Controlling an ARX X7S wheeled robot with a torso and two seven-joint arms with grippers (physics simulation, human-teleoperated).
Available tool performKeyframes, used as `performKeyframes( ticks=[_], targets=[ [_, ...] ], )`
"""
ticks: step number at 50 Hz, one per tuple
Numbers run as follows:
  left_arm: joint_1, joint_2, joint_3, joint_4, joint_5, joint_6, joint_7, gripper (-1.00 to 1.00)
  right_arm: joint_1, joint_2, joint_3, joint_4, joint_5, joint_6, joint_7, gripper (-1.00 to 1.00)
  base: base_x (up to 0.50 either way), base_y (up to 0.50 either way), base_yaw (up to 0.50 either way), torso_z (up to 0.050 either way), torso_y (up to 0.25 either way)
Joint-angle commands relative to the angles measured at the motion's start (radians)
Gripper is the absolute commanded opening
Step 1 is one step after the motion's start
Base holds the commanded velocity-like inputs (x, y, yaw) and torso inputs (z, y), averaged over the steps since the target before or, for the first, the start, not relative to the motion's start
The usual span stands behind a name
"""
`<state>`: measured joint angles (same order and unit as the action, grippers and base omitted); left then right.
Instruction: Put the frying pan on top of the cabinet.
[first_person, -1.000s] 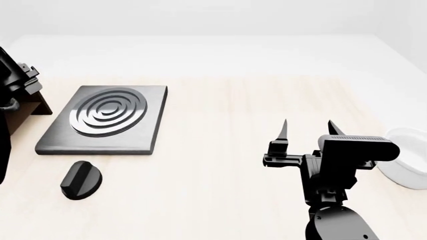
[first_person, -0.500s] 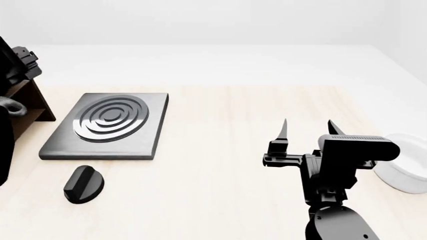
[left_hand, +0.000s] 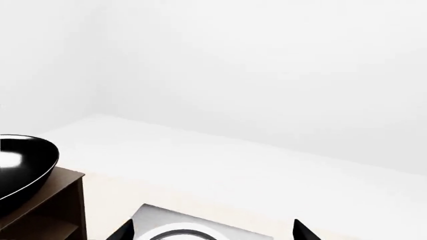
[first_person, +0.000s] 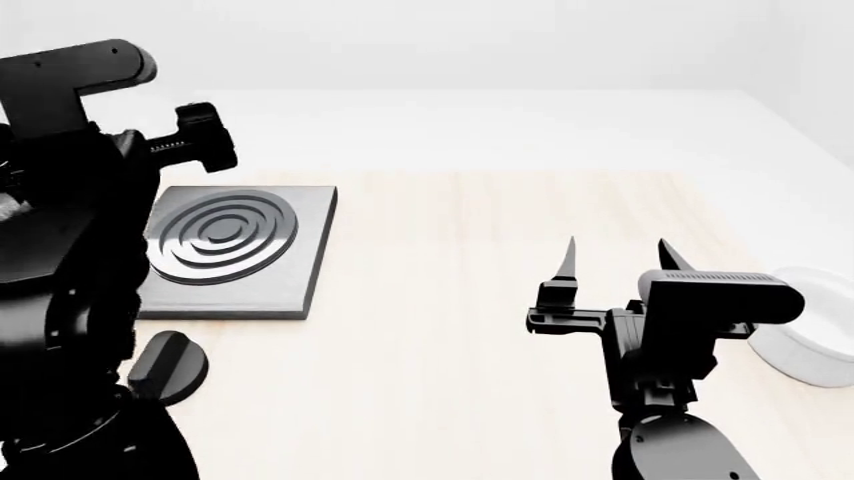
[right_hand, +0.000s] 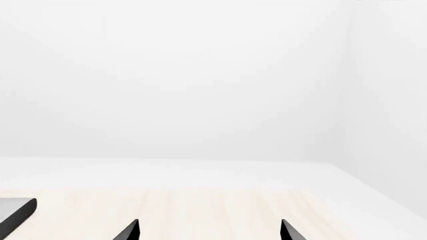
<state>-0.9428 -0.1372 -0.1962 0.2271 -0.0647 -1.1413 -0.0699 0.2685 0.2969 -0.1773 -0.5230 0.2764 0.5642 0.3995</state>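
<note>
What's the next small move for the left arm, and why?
Probably retract the left pincer clear and finish. In the left wrist view the frying pan already sits on top of the cabinet, and the pincer's tips are spread with nothing between them. The right pincer hangs open, idle.

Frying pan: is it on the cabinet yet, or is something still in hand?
Done, apparently: the left wrist view shows the frying pan resting on the cabinet. In hand: nothing. The left gripper has its jaws apart and empty, off to the pan's side; the right gripper is open too. Left: seemingly nothing, though the pan's handle is out of view.
</note>
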Motion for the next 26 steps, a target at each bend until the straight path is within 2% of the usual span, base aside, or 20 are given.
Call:
performKeyframes(
  ticks=[1,3,7,8,9,11,14,26],
  targets=[
    [0.459,0.106,0.005,0.612,-0.11,0.028,0.182,1.0,-0.005,0.006,-0.004,-0.013,0.0,-0.008,0.004,1.0,0.0,0.0,0.0,0.0,0.0],
    [0.49,0.124,-0.015,0.625,-0.147,0.011,0.184,1.0,-0.006,0.006,-0.003,-0.014,0.0,-0.01,0.005,1.0,0.0,0.0,0.0,0.0,0.0],
    [0.596,0.13,-0.039,0.614,-0.258,0.091,0.153,1.0,-0.013,0.007,-0.004,-0.021,0.003,-0.026,0.002,1.0,0.0,0.0,0.0,0.0,0.0],
    [0.601,0.116,0.0,0.6,-0.237,0.106,0.138,1.0,-0.013,0.007,-0.006,-0.02,0.003,-0.028,0.001,1.0,0.0,0.0,0.0,0.0,0.0],
    [0.637,0.095,0.055,0.573,-0.203,0.208,0.155,1.0,-0.013,0.007,-0.012,-0.02,-0.001,-0.028,0.0,1.0,0.0,0.0,0.0,0.0,0.0],
    [0.624,0.093,0.061,0.545,-0.214,0.164,0.145,1.0,-0.015,0.009,-0.016,-0.027,-0.003,-0.03,0.001,1.0,0.0,0.0,0.0,0.0,0.0],
    [0.641,0.084,0.093,0.526,-0.203,0.206,0.145,1.0,-0.019,0.013,-0.013,-0.047,-0.003,-0.033,0.005,1.0,0.0,0.0,0.0,0.0,0.0],
    [0.64,0.071,0.11,0.52,-0.224,0.201,0.119,1.0,-0.016,0.019,-0.027,-0.034,-0.009,-0.048,0.001,1.0,0.0,0.0,0.0,0.0,0.0]
  ],
)
